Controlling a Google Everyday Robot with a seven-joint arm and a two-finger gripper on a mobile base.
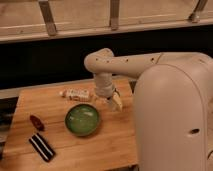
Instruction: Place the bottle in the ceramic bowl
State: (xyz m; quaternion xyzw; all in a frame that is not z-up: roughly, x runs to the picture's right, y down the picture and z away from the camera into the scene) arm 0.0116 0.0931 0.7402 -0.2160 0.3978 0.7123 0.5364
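Wood table (112,146) w/ bottle (76,94), bowl (82,120); hand (115,102) above.

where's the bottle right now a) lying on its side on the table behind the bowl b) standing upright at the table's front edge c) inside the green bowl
a: the bottle lies on its side on the table just behind the green bowl, outside it; the gripper hangs over the table to the bowl's right.
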